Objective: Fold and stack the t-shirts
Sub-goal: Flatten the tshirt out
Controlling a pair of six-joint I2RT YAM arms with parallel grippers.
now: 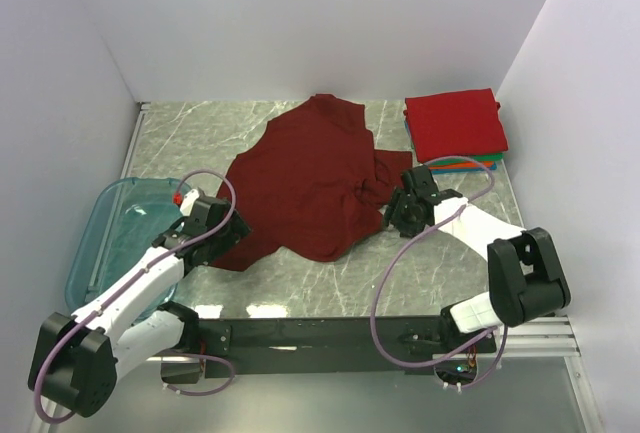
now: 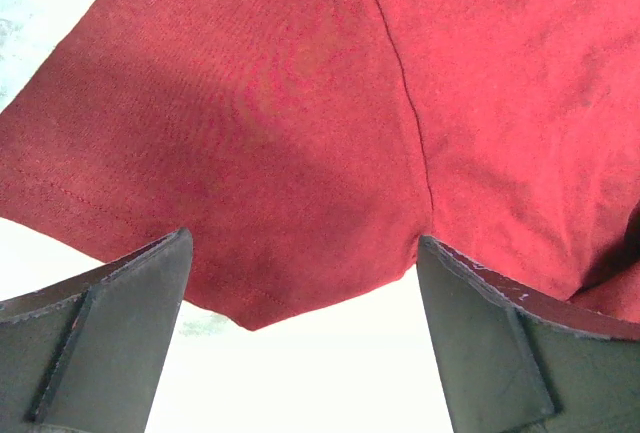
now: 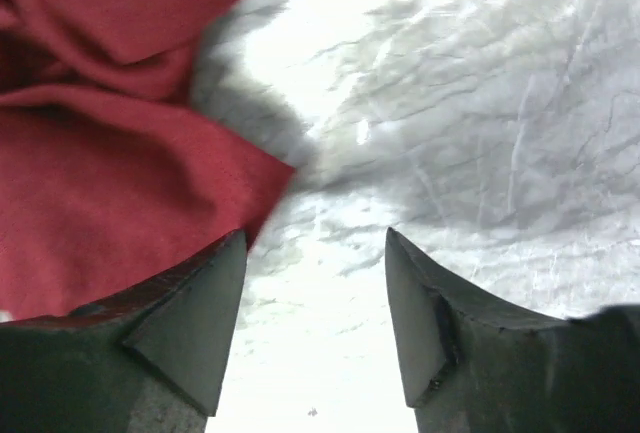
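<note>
Flattening seems the step in hand: the maroon shirt (image 1: pixel 305 178) lies rumpled at centre, the folded stack (image 1: pixel 455 125) at the far right corner. Both jaws stand apart, left gripper (image 1: pixel 228 230) over the shirt's near-left corner, right gripper (image 1: pixel 398 213) beside its bunched right edge; next, each must pinch cloth and pull outward.

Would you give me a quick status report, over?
Both open: left tool at maroon shirt corner, right tool beside its bunched edge. Shirt unfolded. Folded stack far right; nothing blocking.
</note>
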